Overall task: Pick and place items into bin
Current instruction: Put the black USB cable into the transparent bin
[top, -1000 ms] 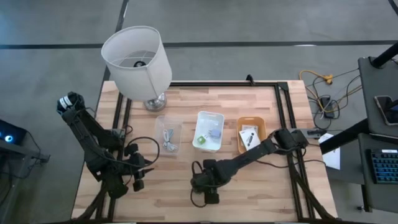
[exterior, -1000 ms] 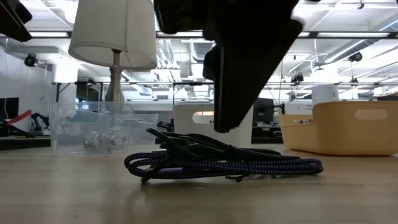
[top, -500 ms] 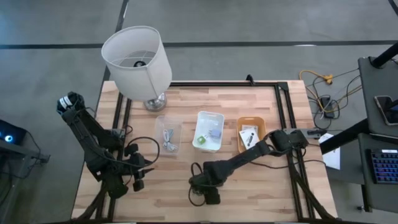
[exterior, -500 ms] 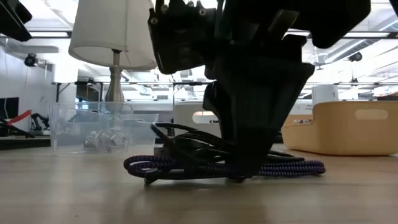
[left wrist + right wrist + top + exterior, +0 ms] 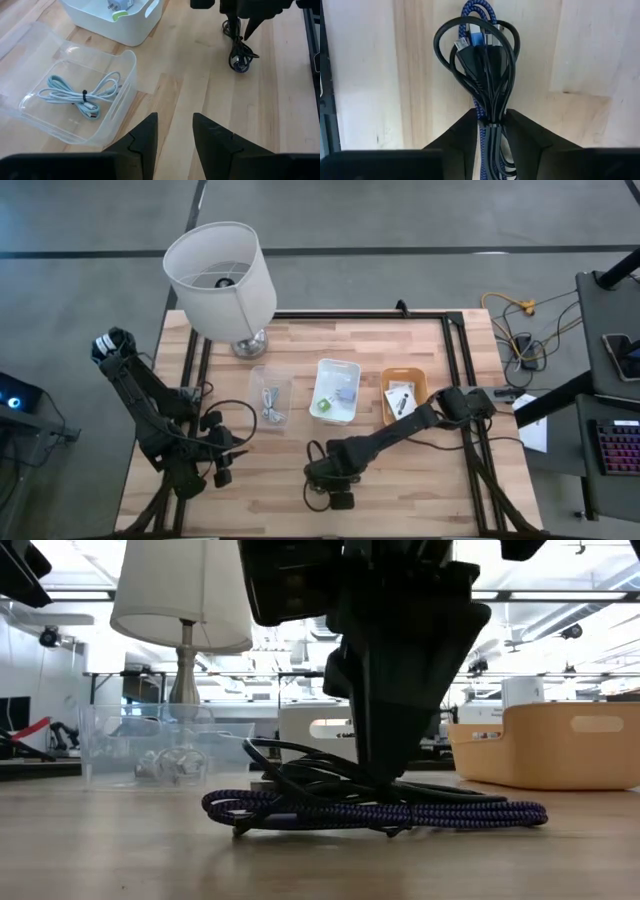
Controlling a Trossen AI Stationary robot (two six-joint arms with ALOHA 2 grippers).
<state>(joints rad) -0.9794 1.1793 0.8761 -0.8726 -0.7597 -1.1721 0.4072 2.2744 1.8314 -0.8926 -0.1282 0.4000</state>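
The right gripper (image 5: 320,483) is down at the near middle of the table (image 5: 400,340), its fingers (image 5: 465,135) clamped on a bundle of cables (image 5: 482,60) — black strands wound with a blue braided one. The bundle lies on the wood, pinched between the fingertips and looping out beyond them; in the low view it (image 5: 370,805) rests flat on the tabletop beneath the gripper. Farther back stand three bins: a clear bin (image 5: 270,395) holding a coiled pale cable (image 5: 82,95), a white bin (image 5: 336,390) and an orange bin (image 5: 403,395). The left gripper (image 5: 222,465) waits at the near left, fingers (image 5: 145,137) apart — holding nothing.
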